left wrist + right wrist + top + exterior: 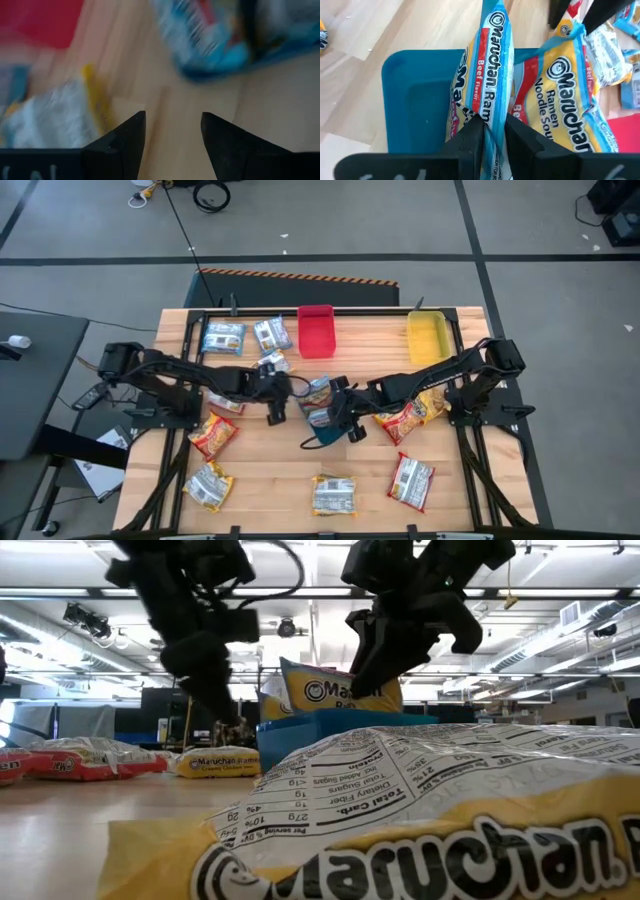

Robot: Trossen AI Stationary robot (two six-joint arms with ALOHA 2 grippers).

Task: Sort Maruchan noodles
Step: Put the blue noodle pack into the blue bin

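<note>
A blue tray (322,438) sits at the table's middle and holds two blue-edged Maruchan noodles packets. Over this tray my right gripper (494,122) is shut on one of them, a beef-flavor packet (490,60). The second packet (570,105) leans in the tray right beside it. My left gripper (172,117) hangs open over bare wood just left of the tray, with nothing between its fingers. A silver-yellow packet (55,115) lies close to it. In the low view a packet (340,690) stands up out of the tray (320,730). My right gripper pinches the beef-flavor packet's near end (493,136) between its two fingers, coming slanting down from the table's right. The packet runs on away from the fingers, standing on edge over the blue tray's floor (420,110) and against the second packet.
A red tray (316,330) and a yellow tray (428,338) stand at the far edge. Loose packets lie far left (222,337), left (215,433), near left (208,485), near middle (333,495), near right (411,480) and under the right arm (410,415).
</note>
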